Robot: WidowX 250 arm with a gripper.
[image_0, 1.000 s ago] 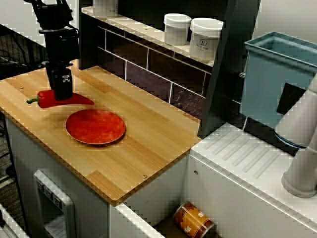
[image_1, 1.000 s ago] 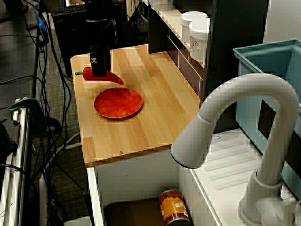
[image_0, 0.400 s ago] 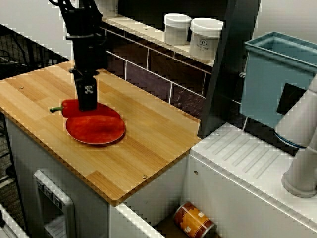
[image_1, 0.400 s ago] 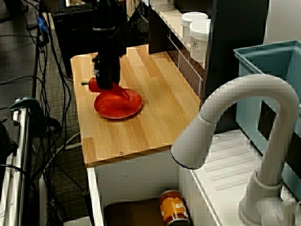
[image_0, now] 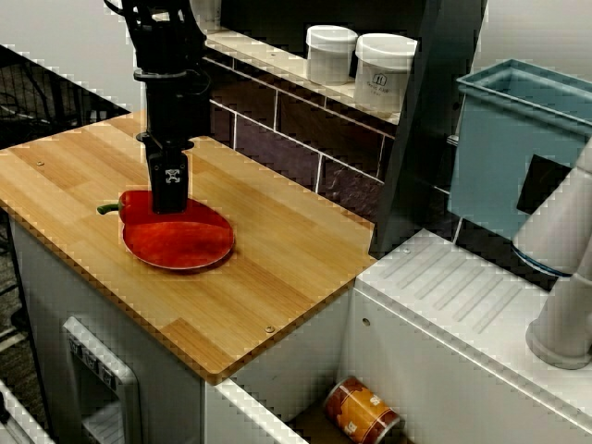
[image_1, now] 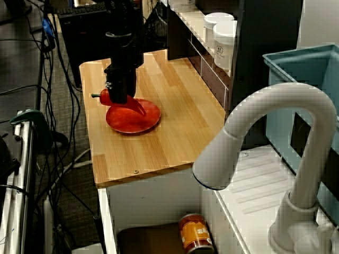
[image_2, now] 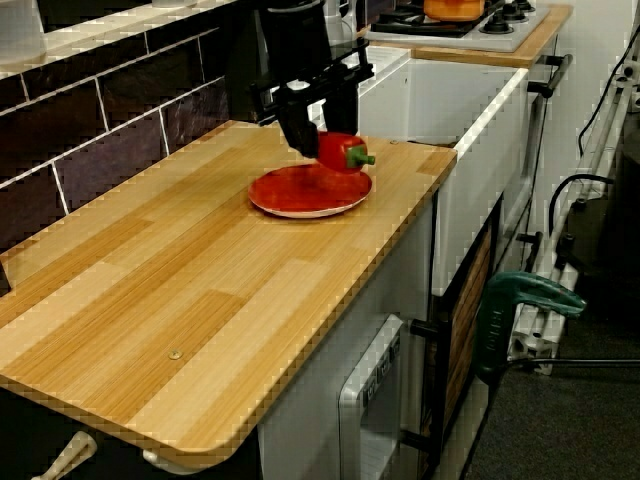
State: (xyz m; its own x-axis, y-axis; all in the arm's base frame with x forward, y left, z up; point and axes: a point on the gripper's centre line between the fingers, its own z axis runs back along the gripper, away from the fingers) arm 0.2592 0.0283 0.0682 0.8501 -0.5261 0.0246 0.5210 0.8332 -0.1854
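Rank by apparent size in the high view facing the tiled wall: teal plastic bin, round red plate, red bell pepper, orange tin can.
Largest first:
teal plastic bin
round red plate
then red bell pepper and orange tin can, too alike to rank, with the gripper covering part of the pepper.

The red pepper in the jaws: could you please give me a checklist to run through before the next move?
1. Grip: the jaws are shut on the pepper. Ok.
2. Pepper centred over the plate: it hangs at the rim, its green stem poking out past it. Not ok.
3. Pepper resting on the plate: the views do not show whether there is a gap. Cannot tell.
4. Plate lying flat on the wooden counter, with nothing else on it. Ok.
5. The white jars stand well apart from the pepper. Ok.
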